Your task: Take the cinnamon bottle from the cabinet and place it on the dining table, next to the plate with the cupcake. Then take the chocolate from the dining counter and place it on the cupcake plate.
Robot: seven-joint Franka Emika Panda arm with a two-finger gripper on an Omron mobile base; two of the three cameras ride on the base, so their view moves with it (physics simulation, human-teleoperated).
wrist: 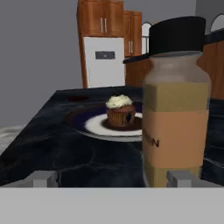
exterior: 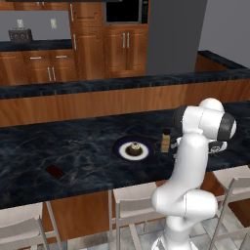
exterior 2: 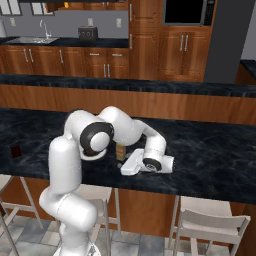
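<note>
Cinnamon bottle (exterior: 166, 141) standing upright on the black marbled bench (exterior: 73, 146), just right of the white plate (exterior: 125, 152) with the dark rim, apart from it. Cupcake (exterior: 134, 148) with a pale top sitting in the middle of the plate. Chocolate (exterior: 54, 171) lying flat on the near left part of the bench, well apart from the plate.

White arm bent low over the bench's near edge, wrist down at bench height just beside the bottle. Gripper (wrist: 118, 178) level with the bench, jaws spread wide and released, one pale grey tip (wrist: 43, 178) out to the left of the hand view, the other at the bottle's foot; bottle (wrist: 176, 105) looming close in the right half of that view, dark cap on top, tan contents behind a label. Whether a tip touches the bottle cannot be told. Cupcake (wrist: 120, 110) and plate (wrist: 94, 124) seen beyond it in the hand view.

From the right base view, bottle (exterior 2: 120, 151) partly hidden behind the arm's elbow, chocolate (exterior 2: 16, 151) far left on the bench (exterior 2: 210, 155).

Higher black-topped ledge (exterior: 97, 87) running behind the bench; pale stools (exterior: 132, 202) tucked along the near side.
</note>
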